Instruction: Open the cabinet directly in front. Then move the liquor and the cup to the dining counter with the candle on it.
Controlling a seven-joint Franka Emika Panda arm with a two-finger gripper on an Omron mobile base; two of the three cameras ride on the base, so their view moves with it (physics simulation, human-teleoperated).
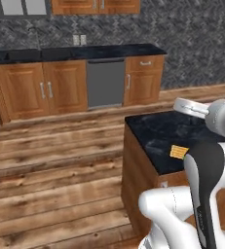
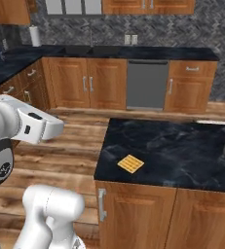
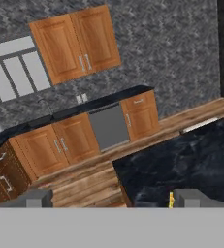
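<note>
Hanging high on the far herringbone wall, the cabinet is being shown by the hand view with both raised-panel doors shut. Its two silver bar handles are sitting side by side at the seam where the doors meet. The handles' long axis is being judged as upright in the room; the slant in the hand view is being put down to the roll of the hand. The liquor and the cup are being presumed to be behind those doors, so opening is being judged as not yet begun.

Below the cabinet, the far counter with its grey dishwasher front is being seen, and an open stretch of wooden floor is lying between it and the robot. Nearer still, the dining counter is standing just beside the arm, with a small yellow waffle-like piece lying on its black top.

The gripper is being held wide open with nothing between its fingertips. The cabinet is lying well apart from it, ahead and above, so a long reach or a drive forward is being judged necessary.
</note>
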